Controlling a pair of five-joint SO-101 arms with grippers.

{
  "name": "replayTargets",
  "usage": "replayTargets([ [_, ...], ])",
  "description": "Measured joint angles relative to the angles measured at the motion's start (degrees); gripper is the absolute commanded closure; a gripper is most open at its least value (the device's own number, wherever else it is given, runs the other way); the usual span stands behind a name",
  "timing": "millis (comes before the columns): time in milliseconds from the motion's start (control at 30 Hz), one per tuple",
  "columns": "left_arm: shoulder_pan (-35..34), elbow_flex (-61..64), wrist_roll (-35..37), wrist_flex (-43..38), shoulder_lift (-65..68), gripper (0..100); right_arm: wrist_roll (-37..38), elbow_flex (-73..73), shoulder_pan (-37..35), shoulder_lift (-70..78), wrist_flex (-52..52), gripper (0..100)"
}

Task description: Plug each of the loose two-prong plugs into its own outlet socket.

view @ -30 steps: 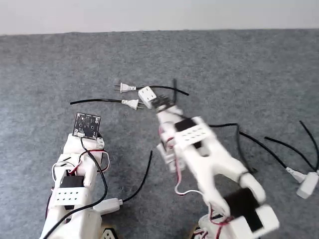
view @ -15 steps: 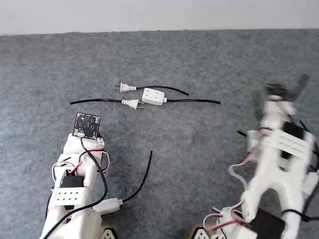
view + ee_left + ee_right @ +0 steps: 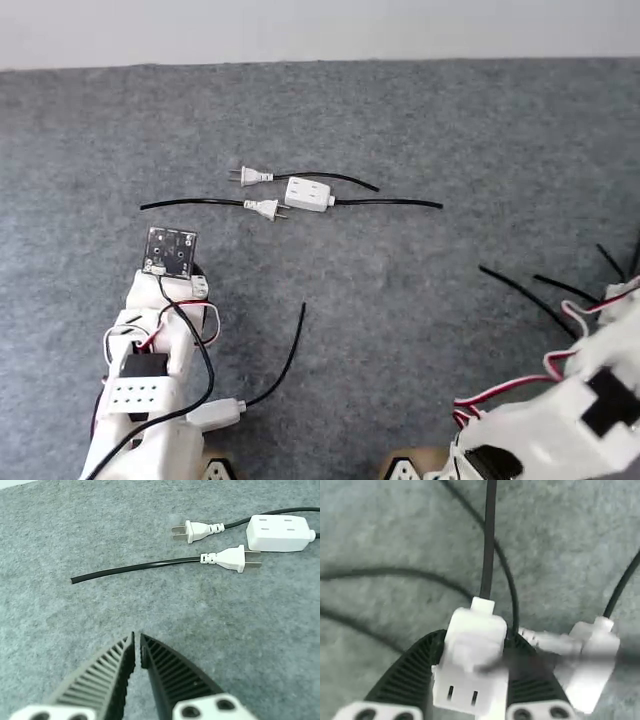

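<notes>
At the lower left of the high view stood the left arm [image 3: 150, 360]. Its wrist view showed the left gripper [image 3: 137, 640] with fingers pressed together on nothing, low over the grey mat [image 3: 420, 120]. Well ahead of it, in the upper middle, lay the upper plug [image 3: 252, 177] and the lower plug [image 3: 265, 208], both unplugged. The lower one's prongs pointed at the white socket block [image 3: 308, 194] just beside it. At the lower right, the right arm [image 3: 560, 420] sat near loose black cords [image 3: 530, 292]. The right gripper [image 3: 477, 640] was opening over a second socket block [image 3: 470, 655], with a blurred white cord end [image 3: 592, 650] beside it.
</notes>
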Motion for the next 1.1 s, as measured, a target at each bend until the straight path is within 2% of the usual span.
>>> replayTargets([
  [100, 0.00, 0.00, 0.00, 0.00, 0.00, 98, 0.09, -4.48, 0.26, 5.19, 0.00, 78.3],
  [167, 0.00, 0.00, 0.00, 0.00, 0.00, 98, 0.00, -6.33, 0.26, 6.68, 1.41, 75.6],
  [400, 0.88, 0.00, 0.00, 0.00, 0.00, 98, -3.78, -17.14, -2.81, 5.19, 13.01, 76.7],
  [633, 0.88, 0.00, 0.00, 0.00, 0.00, 98, -8.18, -20.22, -7.82, -6.77, 23.30, 76.7],
  [800, 0.88, 0.00, 0.00, 0.00, 0.00, 98, -13.10, -20.22, -8.53, -18.02, 28.31, 76.8],
  [900, 0.62, 0.00, 0.00, 0.00, 0.00, 98, -16.18, -20.22, -8.35, -26.55, 31.38, 81.4],
  [1000, -3.16, -0.09, 0.00, 0.00, 0.00, 98, -18.29, -20.22, -9.49, -35.25, 34.81, 91.6],
  [1100, -7.74, -0.09, 2.11, 0.00, 0.00, 98, -18.81, -20.22, -13.27, -42.37, 39.12, 93.8],
])
